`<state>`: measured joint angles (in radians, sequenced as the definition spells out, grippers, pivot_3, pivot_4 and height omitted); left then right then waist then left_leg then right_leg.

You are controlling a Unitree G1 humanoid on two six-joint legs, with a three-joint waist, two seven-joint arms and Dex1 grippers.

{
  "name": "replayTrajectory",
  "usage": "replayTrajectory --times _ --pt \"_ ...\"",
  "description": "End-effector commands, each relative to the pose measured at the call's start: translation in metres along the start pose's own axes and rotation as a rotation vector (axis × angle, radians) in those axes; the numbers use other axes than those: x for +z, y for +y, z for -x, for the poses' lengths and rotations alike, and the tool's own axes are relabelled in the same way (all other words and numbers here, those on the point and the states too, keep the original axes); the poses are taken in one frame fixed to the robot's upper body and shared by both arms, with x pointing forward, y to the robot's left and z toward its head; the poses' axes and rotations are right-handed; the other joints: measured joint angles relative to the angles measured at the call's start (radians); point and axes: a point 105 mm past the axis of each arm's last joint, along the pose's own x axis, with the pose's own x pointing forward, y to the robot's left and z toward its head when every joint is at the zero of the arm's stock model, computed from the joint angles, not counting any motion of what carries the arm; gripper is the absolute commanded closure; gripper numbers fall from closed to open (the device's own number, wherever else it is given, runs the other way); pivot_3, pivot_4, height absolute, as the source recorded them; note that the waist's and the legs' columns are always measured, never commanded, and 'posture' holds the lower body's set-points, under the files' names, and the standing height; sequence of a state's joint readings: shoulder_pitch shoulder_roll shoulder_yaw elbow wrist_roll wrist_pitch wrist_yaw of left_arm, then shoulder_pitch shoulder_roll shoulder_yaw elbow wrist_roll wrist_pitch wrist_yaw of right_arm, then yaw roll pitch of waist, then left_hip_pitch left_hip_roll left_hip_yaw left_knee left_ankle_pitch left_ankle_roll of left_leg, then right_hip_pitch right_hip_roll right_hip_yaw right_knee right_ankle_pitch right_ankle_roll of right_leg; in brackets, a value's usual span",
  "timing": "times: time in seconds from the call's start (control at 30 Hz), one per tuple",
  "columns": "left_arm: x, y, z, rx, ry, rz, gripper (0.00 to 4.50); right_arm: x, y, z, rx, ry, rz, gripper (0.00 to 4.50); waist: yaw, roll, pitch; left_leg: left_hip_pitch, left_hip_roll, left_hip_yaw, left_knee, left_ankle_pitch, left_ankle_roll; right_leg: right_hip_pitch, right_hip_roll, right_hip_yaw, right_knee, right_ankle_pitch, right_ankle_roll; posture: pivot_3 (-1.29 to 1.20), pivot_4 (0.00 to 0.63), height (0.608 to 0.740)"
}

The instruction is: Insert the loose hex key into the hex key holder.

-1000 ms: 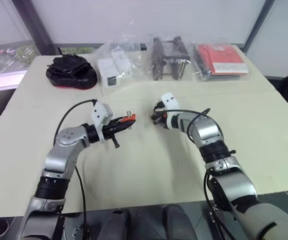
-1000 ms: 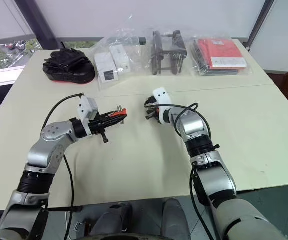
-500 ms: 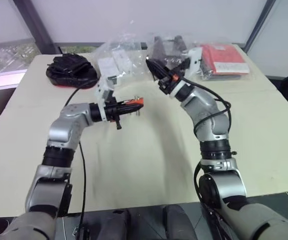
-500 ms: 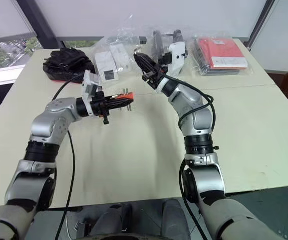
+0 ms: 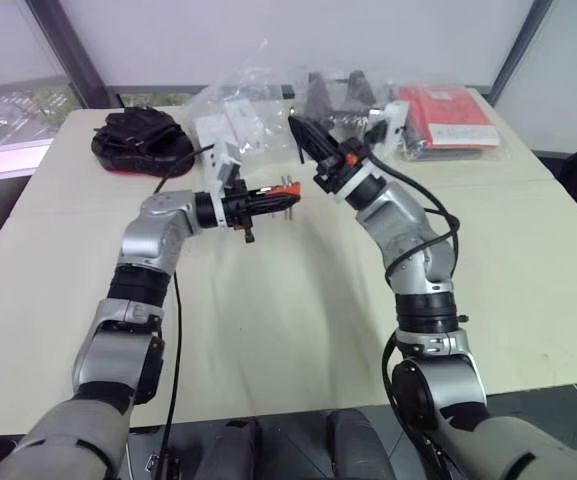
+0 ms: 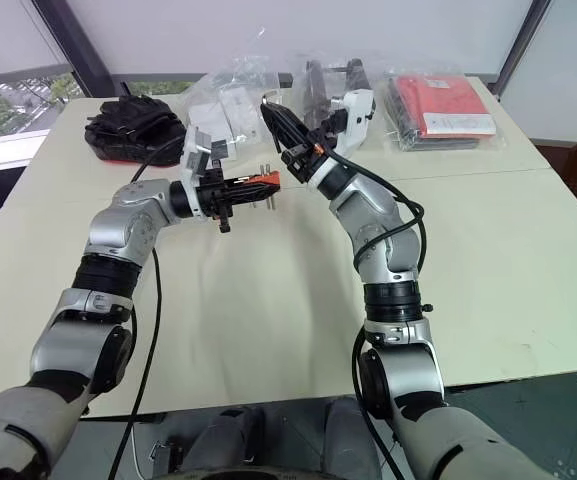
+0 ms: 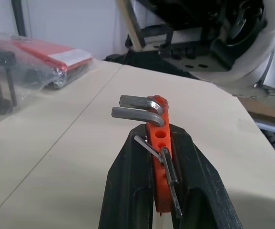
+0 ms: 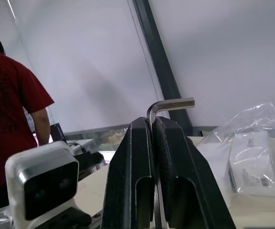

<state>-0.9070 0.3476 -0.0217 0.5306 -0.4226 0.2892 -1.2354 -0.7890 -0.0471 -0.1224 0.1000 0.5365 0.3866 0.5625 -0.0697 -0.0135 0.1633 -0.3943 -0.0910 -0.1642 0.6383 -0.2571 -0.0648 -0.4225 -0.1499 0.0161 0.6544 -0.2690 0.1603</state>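
Right hand is pinched tight on the loose hex key, with the bent end poking out past its fingertips and the long end sticking out below them, and it's up off the table just beside the left hand, a little above and behind it. The left hand is clamped hard on the hex key holder, the orange block sticking out beyond its fingers with about five keys already seated in it. So both pieces are in the air and close, but not touching yet. My worry is mostly alignment: the empty holes in that holder look small, and the key's long end points down toward the block's side, but it'd still need lining up first. If the tip catches the edge of a hole, I'd guess the key could twist or slide in that thin pinch, or the holder could pivot between the left fingers. A drop means fishing a skinny rod off the table.
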Motion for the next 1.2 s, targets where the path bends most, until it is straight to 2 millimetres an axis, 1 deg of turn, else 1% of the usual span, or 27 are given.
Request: replayTrajectory --times 0.03,0.13,0.57,0.77,0.93,1.1,1.2 --pt "0.018 0.000 -0.004 -0.012 -0.038 -0.067 4.50 0.013 0.013 -0.003 0.046 -0.047 0.023 4.45 0.000 0.000 0.000 0.000 0.000 0.000 0.000 0.000 0.000 0.000 0.000 0.000 0.000 0.000 0.000 0.00 0.150 0.740" --pt "0.022 0.003 -0.005 0.006 -0.058 -0.073 4.50 0.011 0.013 -0.002 0.046 -0.039 0.022 4.45 0.000 0.000 0.000 0.000 0.000 0.000 0.000 0.000 0.000 0.000 0.000 0.000 0.000 0.000 0.000 0.00 0.150 0.740" --pt "0.030 0.004 -0.005 0.014 -0.090 -0.079 4.50 0.005 0.013 0.000 0.041 -0.032 0.009 4.45 0.000 0.000 0.000 0.000 0.000 0.000 0.000 0.000 0.000 0.000 0.000 0.000 0.000 0.000 0.000 0.00 0.150 0.740" --pt "0.037 0.001 -0.006 0.005 -0.124 -0.052 4.50 0.002 0.006 0.003 0.019 -0.026 0.010 4.45 -0.001 0.000 0.000 0.000 0.000 0.000 0.000 0.000 0.000 0.000 0.000 0.000 0.000 0.000 0.000 0.00 0.150 0.740" --pt "0.045 0.004 -0.004 0.029 -0.171 -0.014 4.50 0.000 -0.001 0.007 -0.004 -0.019 0.026 4.45 -0.001 0.000 0.000 0.000 0.000 0.000 0.000 0.000 0.000 0.000 0.000 0.000 0.000 0.000 0.000 0.00 0.150 0.740" --pt "0.046 0.005 -0.002 0.037 -0.174 -0.008 4.50 0.001 -0.004 0.009 -0.009 -0.015 0.039 4.45 -0.001 0.000 0.000 0.000 0.000 0.000 0.000 0.000 0.000 0.000 0.000 0.000 0.000 0.000 0.000 0.00 0.150 0.740" --pt "0.047 0.004 -0.002 0.036 -0.170 -0.014 4.50 -0.002 -0.006 0.011 -0.002 0.008 0.052 4.45 0.000 0.000 0.000 0.000 0.000 0.000 0.000 0.000 0.000 0.000 0.000 0.000 0.000 0.000 0.000 0.00 0.150 0.740"
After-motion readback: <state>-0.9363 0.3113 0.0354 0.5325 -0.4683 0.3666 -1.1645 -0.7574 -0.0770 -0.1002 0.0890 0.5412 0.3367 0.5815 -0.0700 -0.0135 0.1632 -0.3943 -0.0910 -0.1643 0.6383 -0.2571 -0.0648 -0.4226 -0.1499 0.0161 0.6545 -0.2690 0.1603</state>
